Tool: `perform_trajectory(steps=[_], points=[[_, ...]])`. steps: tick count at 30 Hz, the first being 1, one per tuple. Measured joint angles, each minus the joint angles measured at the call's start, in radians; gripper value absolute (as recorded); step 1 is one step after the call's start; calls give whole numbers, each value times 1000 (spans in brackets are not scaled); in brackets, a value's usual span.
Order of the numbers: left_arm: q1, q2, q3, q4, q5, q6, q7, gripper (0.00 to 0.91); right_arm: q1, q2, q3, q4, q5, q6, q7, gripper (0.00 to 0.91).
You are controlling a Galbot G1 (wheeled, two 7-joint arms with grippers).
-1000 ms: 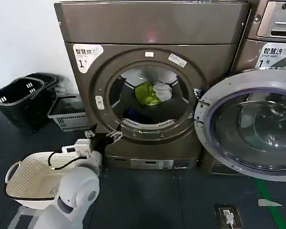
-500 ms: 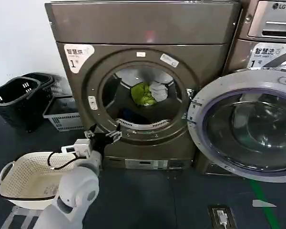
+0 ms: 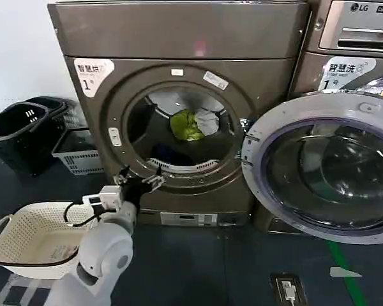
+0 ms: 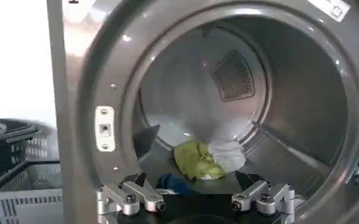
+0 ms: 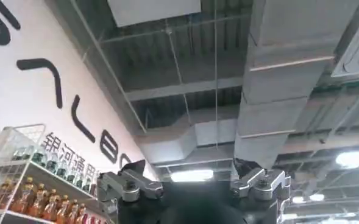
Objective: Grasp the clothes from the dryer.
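The dryer [image 3: 179, 115], a big bronze-brown box of brushed metal, is standing with its round porthole gaping and its chrome-rimmed glass door [image 3: 322, 169] swung wide to the robot's right. Inside the smooth grey drum the clothes [image 3: 186, 126] are lying in a soft crumpled heap on the drum floor: a lime-green piece bunched in the middle, a white one touching it on the robot's right, and a dark blue one lower and nearer the opening. A white sticker [image 3: 92, 69] marked "1" is sitting at the upper corner of the front panel on the robot's left.

The left gripper [image 3: 140, 180] is hovering just in front of the porthole's lower rim, its two metal fingers [image 4: 125, 198] spread apart and holding nothing. The right gripper [image 5: 194, 185] is pointing up at ceiling ducts, its fingers likewise released and empty.

A cream perforated plastic basket [image 3: 32, 237] is resting on the dark floor beside the left arm.
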Motion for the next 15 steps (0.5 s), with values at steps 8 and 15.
perform_trajectory(steps=[8,15], points=[[1,2,-2,-4,-1,2,0,907,6,1,-9,9,15,-10,3,907],[7,0,-3,-8,-1,3,0,907,6,2,-13,23,22,0,-9,907]])
